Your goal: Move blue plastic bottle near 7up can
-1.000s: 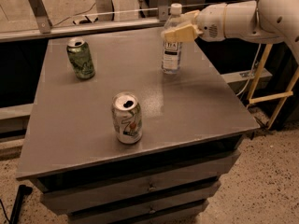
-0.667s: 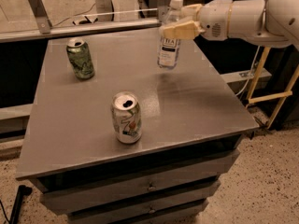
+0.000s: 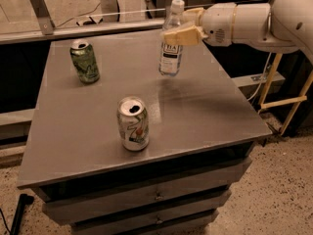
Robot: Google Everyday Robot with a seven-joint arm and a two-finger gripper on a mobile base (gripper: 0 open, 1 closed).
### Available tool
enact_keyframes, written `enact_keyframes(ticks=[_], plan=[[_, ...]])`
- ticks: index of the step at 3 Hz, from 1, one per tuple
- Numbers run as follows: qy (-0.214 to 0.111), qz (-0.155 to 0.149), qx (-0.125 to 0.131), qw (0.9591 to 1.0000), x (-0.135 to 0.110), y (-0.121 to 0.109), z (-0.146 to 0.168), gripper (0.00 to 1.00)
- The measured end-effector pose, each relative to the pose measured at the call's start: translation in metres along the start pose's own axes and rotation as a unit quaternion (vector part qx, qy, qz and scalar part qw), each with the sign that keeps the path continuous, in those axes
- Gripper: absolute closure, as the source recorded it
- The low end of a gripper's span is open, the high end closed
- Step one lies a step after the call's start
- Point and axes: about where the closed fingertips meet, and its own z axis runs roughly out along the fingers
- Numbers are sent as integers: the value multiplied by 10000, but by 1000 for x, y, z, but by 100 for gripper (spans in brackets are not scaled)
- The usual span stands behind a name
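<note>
The tool (image 3: pixel 179 34) is clamped around the upper part of the bottle (image 3: pixel 170 58), just below its white cap. The white arm (image 3: pixel 244 22) reaches in from beyond and to the right of the 7up can (image 3: pixel 133 125). The bottle is clear with a white label and leans slightly. Its base is at or just above the desk (image 3: pixel 210 114), and I cannot tell whether they touch. The bottle is well apart from the 7up can, behind it and a little to its right. The 7up can stands upright near the front of the desk with its top opened. A darker green can (image 3: pixel 84 61) stands upright behind the 7up can and to its left, also well apart from it. Drawers (image 3: pixel 156 196) sit below the 7up can, under the desk top.
</note>
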Motion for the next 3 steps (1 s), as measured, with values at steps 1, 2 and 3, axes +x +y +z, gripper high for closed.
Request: enact_keyframes(ticks=[1, 2, 3], plan=[[-27, 99, -324, 9994, -1, 18, 3, 100], [-157, 148, -607, 9979, -19, 52, -1, 100], [-177, 363, -941, 9947, -19, 111, -1, 100]])
